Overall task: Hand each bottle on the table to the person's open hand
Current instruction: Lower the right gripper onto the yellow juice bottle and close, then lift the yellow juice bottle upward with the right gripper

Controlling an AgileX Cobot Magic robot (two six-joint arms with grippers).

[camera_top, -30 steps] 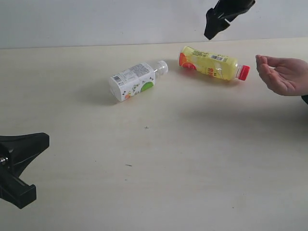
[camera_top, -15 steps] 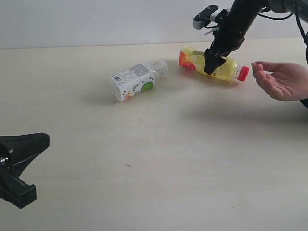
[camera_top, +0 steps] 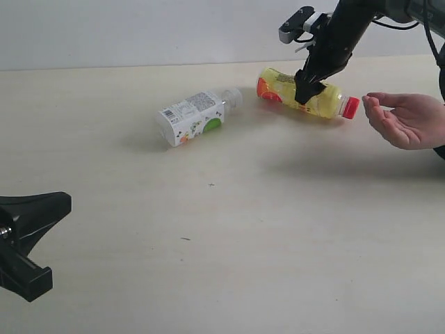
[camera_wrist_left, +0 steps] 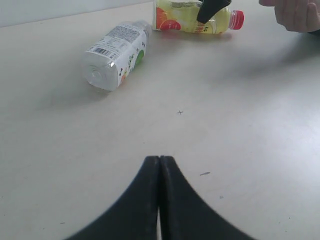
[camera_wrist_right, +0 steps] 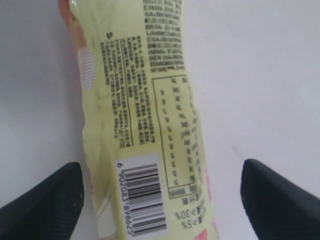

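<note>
The yellow bottle (camera_top: 302,97) with a red cap lies on its side at the far right of the table (camera_top: 229,229). My right gripper (camera_top: 306,91) is lowered over its middle, open, with a finger on each side of the bottle's label (camera_wrist_right: 145,125). The green-white labelled bottle (camera_top: 192,119) with a white cap lies on its side further left, also seen in the left wrist view (camera_wrist_left: 116,55). The person's open hand (camera_top: 407,120) waits just beyond the red cap. My left gripper (camera_wrist_left: 159,160) is shut and empty near the front left. No other bottles are in view.
A pale wall (camera_top: 139,31) runs along the table's far edge. The right arm (camera_top: 348,28) reaches down from the upper right, close to the hand. A few tiny dark specks (camera_top: 211,184) mark the tabletop.
My right gripper came down from above and now straddles the yellow bottle. The bottle has shifted slightly, and the person's hand has moved a little closer to its cap.
</note>
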